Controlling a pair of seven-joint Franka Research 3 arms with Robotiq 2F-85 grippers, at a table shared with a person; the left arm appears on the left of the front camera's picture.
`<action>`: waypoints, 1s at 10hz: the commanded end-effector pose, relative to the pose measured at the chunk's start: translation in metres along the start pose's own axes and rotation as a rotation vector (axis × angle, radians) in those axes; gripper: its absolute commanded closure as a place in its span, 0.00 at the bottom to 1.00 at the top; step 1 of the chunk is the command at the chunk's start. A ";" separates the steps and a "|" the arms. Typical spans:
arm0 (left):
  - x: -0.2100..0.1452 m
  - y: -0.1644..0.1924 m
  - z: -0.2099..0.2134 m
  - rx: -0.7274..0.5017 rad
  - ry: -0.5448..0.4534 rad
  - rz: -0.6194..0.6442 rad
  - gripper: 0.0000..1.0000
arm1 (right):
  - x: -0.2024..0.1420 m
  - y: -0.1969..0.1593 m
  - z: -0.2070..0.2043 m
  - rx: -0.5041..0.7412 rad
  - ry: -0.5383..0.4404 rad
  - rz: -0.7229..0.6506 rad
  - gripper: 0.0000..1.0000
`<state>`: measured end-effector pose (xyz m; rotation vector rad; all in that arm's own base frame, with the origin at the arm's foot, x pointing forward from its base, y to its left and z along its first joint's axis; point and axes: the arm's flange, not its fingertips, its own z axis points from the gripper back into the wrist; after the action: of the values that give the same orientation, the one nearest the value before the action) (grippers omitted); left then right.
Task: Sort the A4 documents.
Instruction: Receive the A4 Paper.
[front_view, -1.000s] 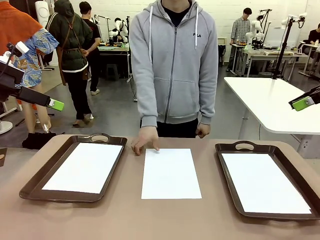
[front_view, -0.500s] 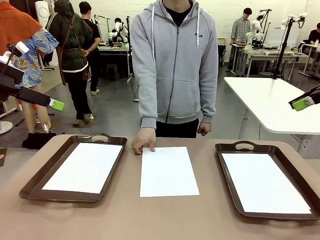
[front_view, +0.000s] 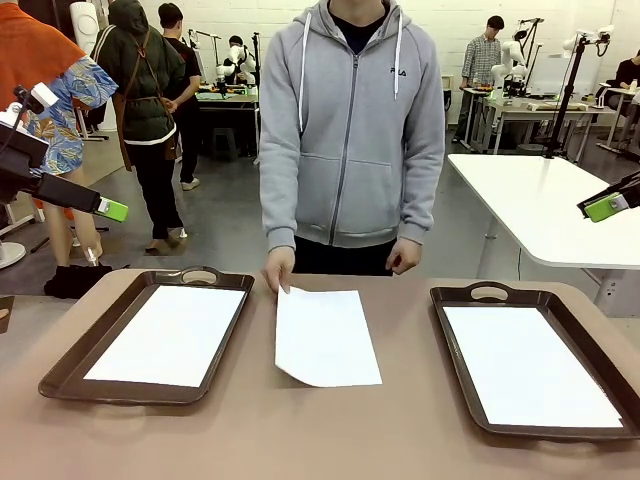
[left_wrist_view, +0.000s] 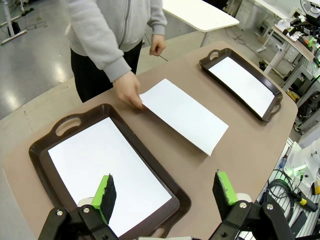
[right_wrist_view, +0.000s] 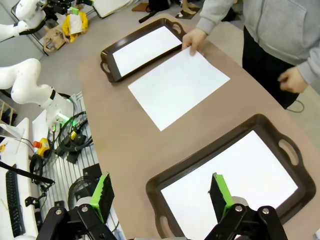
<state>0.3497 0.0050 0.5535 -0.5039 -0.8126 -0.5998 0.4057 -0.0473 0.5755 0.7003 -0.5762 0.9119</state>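
We see a person's hand (front_view: 279, 268) pinching the far left corner of the middle sheet (front_view: 324, 337) on the counter (front_view: 400, 420). Both the left gripper (left_wrist_view: 165, 192) and the right gripper (right_wrist_view: 162, 195) hang high with fingers spread open, holding nothing.

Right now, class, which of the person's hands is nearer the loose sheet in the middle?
Their right hand, touching the middle sheet at its far corner. Their left hand hangs apart, beyond the table edge.

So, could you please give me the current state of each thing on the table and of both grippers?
Middle sheet: on the bare table between the trays, skewed, far corner held by the person's hand.
Left tray: holds one flat sheet.
Right tray: holds one flat sheet.
Left gripper: open, empty, above the left tray.
Right gripper: open, empty, above the right tray.
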 end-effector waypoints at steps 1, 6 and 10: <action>0.000 0.000 -0.001 0.001 -0.002 -0.002 0.00 | 0.000 0.000 -0.001 0.006 0.005 0.007 0.00; 0.000 0.000 -0.001 0.001 -0.002 -0.002 0.00 | 0.000 0.000 -0.001 0.006 0.005 0.007 0.00; 0.000 0.000 -0.001 0.001 -0.002 -0.002 0.00 | 0.000 0.000 -0.001 0.006 0.005 0.007 0.00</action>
<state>0.3497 0.0050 0.5535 -0.5039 -0.8126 -0.5998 0.4057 -0.0473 0.5755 0.7003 -0.5761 0.9119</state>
